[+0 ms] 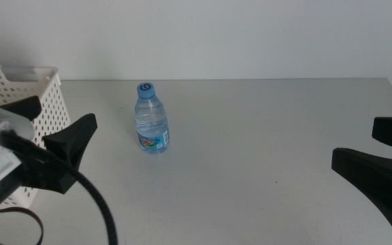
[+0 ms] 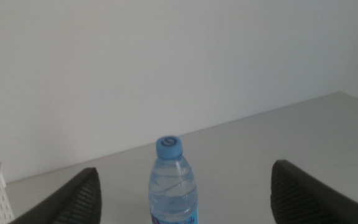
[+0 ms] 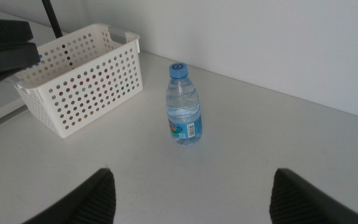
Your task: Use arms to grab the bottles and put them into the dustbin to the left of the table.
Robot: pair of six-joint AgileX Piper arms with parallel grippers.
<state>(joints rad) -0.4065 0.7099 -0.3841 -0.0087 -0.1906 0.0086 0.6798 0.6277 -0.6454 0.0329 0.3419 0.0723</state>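
1. Water bottle (image 1: pixel 152 120): a clear plastic bottle with a blue cap (image 1: pixel 146 88) and a blue-and-white label low on its body. It stands upright on the tabletop (image 1: pixel 264 150) — long axis vertical, cap pointing straight up, base flat on the surface.

2. Location of the bottle: left of the tabletop's centre in the middle view, toward the back wall. It is near the dustbin (image 1: pixel 43 109) but apart from it, with bare tabletop between the two.

3. Dustbin: a white rectangular basket with round-hole perforated sides, standing at the left end of the tabletop. In the right wrist view its handle slot (image 3: pixel 118 35) shows in the end wall, and reddish patches show through the holes; what lies inside cannot be identified.

4. Left gripper (image 1: pixel 53 133): positioned at the lower left of the middle view, just in front of the dustbin. Its two dark fingers (image 2: pixel 73 199) are spread wide and grip nothing. In the left wrist view the bottle appears centred between them, farther off and untouched.

5. Right gripper (image 1: pixel 380 160): positioned at the right edge of the middle view, well apart from the bottle. Its fingers (image 3: pixel 86 199) are also spread wide — nothing is held between them.

6. No finger contacts the bottle in any view.
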